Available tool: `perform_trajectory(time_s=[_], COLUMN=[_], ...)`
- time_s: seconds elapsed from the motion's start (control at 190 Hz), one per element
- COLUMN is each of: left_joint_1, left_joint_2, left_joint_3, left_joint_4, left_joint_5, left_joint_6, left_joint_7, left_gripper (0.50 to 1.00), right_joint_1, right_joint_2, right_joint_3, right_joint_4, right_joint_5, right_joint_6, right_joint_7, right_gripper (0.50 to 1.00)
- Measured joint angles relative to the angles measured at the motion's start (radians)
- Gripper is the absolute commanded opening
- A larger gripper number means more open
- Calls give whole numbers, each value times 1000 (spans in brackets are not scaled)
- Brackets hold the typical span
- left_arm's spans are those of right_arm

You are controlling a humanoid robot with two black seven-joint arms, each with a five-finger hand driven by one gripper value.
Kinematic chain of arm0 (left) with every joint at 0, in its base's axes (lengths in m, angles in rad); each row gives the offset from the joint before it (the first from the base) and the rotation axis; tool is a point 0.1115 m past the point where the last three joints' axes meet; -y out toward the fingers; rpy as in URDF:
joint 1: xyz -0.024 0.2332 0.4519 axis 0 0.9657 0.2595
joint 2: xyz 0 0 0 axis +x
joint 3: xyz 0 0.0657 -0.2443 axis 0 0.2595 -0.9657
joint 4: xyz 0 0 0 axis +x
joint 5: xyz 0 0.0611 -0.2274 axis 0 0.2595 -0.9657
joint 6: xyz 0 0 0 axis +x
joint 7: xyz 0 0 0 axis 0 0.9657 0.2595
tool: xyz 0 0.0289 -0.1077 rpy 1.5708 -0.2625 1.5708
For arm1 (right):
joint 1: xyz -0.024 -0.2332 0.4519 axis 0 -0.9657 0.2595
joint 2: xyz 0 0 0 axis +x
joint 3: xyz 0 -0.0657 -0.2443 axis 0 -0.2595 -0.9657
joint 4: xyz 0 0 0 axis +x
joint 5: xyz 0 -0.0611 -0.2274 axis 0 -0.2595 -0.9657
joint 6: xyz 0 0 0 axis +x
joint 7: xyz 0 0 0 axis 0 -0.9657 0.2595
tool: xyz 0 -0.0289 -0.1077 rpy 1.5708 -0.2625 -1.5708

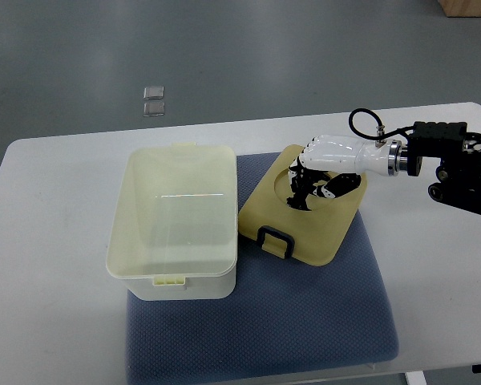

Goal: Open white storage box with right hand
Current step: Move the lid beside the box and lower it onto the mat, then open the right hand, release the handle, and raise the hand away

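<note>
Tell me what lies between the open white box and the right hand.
In the top view, only the lid lies between box and right hand, flat on the mat beside the box.

The white storage box [175,220] stands open, its cream lid [305,207] lying flat on the mat by its right side.

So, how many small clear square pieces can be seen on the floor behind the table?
2. Both lie on the grey floor beyond the table's far edge, up left in the picture: one small clear square farther away, the other right below it, nearer the table. None seems hidden.
</note>
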Motion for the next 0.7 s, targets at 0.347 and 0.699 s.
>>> perform_trajectory(time_s=[0.347,0.699], left_joint_1=[0,0], left_joint_2=[0,0], left_joint_3=[0,0], left_joint_4=[0,1], left_joint_5=[0,0], left_joint_6=[0,-1], left_joint_7=[0,0], left_gripper=[1000,1000], right_joint_1=[-35,-69], right_joint_2=[4,-8], right_joint_3=[11,153], right_joint_4=[-1,3], right_joint_5=[21,29], right_joint_6=[-1,10], right_joint_7=[0,0], right_gripper=[856,860])
